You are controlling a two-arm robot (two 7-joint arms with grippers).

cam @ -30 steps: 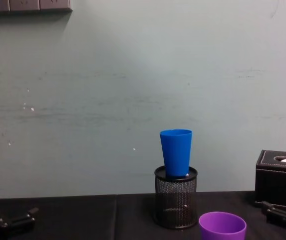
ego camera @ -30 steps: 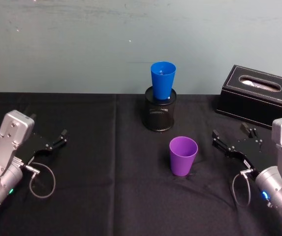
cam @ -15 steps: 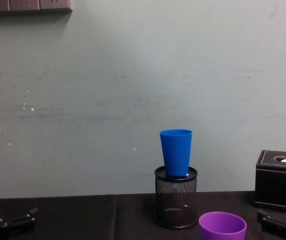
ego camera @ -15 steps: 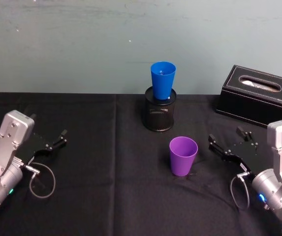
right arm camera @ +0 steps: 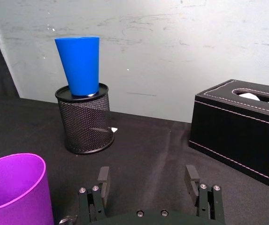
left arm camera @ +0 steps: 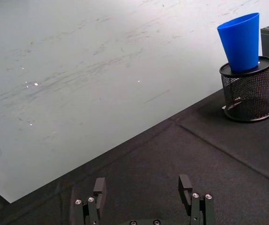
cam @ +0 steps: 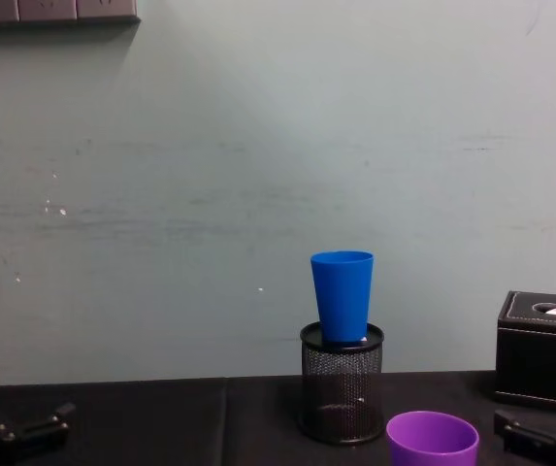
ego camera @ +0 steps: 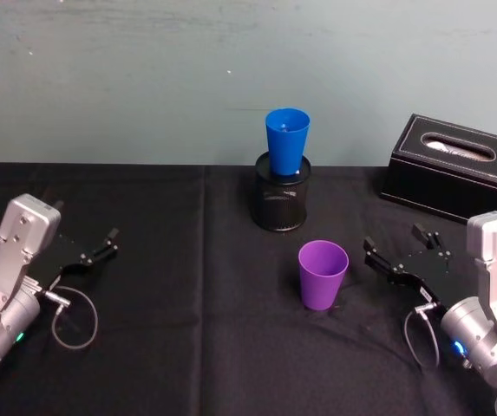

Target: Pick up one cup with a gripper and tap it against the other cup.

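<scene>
The purple cup (ego camera: 323,276) (right arm camera: 12,187) (cam: 433,439) stands upright on the black cloth, in front of the blue cup. The blue cup (ego camera: 286,141) (left arm camera: 241,42) (right arm camera: 81,65) (cam: 343,296) sits upright on top of an upturned black wire-mesh pen holder (ego camera: 281,201) (right arm camera: 86,121). My right gripper (ego camera: 393,237) (right arm camera: 147,176) (cam: 539,416) is open and empty. It hovers low, a short way right of the purple cup, and does not touch it. My left gripper (ego camera: 83,222) (left arm camera: 142,185) (cam: 20,393) rests open at the far left, away from both cups.
A black leather tissue box (ego camera: 456,169) (right arm camera: 240,126) (cam: 544,349) stands at the back right, behind the right arm. A grey-green wall (cam: 258,146) rises just behind the table. A cable loop (ego camera: 73,316) hangs off the left arm.
The right gripper has shifted left, closer to the purple cup. Left arm and both cups have stayed put.
</scene>
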